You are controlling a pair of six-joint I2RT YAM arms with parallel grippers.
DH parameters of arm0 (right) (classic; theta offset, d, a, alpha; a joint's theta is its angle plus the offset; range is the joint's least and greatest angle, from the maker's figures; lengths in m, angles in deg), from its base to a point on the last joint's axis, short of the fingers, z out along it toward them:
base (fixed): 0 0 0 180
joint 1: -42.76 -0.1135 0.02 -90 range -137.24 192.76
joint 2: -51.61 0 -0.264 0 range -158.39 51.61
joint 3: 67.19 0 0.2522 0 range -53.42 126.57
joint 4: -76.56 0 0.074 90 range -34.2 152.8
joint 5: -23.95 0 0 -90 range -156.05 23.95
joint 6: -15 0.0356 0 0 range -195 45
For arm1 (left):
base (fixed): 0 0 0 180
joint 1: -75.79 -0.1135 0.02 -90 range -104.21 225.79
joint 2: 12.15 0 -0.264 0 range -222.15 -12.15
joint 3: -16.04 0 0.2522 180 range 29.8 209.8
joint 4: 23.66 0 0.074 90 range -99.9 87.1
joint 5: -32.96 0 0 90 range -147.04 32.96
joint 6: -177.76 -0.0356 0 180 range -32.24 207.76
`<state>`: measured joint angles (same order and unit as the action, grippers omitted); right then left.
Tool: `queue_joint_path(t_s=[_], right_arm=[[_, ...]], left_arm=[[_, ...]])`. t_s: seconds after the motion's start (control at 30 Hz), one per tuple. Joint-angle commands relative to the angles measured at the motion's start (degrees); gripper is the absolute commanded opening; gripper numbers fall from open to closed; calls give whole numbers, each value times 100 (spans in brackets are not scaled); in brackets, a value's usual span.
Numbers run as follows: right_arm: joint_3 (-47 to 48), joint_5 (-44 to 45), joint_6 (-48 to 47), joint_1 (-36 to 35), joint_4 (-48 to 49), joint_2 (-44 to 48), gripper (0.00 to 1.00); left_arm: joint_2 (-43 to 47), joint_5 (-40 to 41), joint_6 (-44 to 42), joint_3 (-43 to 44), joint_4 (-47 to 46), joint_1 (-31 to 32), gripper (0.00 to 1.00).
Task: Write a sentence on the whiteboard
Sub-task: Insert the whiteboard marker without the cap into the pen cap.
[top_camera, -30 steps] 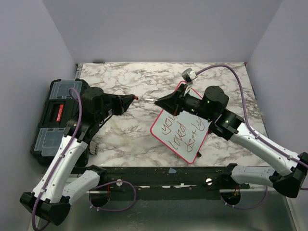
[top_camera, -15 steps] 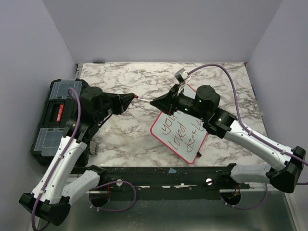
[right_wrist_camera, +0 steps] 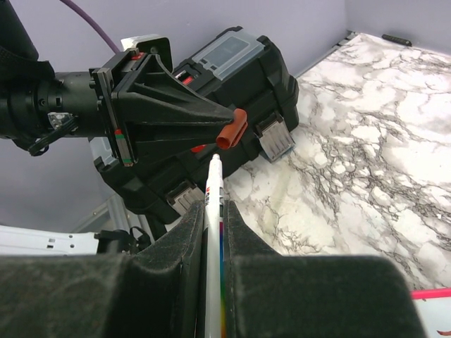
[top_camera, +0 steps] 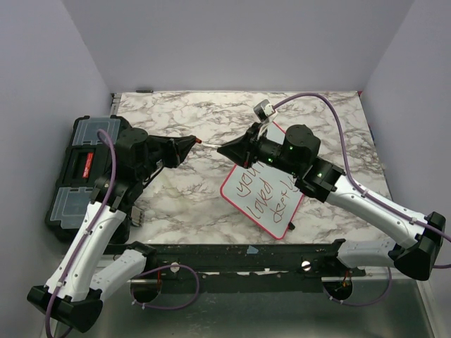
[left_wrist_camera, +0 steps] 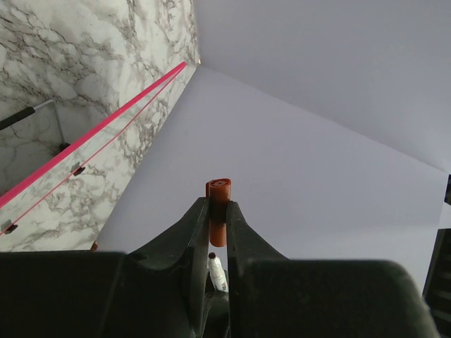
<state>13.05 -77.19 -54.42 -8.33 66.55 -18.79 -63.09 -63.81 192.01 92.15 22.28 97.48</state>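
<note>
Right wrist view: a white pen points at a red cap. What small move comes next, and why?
Probably ease the right pincer forward so the tip of the marker enters the red cap pinched in the left pincer. The tip sits just short of the cap, slightly below it, and the whiteboard already carries writing, so capping looks due.

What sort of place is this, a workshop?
Probably a robot test booth in a lab: a marble-patterned table boxed in by plain lilac walls, left arm and right arm bolted at its near edge, a black toolbox and a handwritten whiteboard.
</note>
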Motion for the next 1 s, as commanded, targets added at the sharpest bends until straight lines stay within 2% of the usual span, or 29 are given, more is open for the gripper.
queue_joint_path(t_s=[0.0, 0.97], right_arm=[[166, 145, -12, -59, 195, -43, 1], [137, 260, 44, -90, 379, -167, 1]], left_arm=[[117, -44, 8, -30, -82, -25, 0], [137, -106, -40, -70, -76, -27, 0]])
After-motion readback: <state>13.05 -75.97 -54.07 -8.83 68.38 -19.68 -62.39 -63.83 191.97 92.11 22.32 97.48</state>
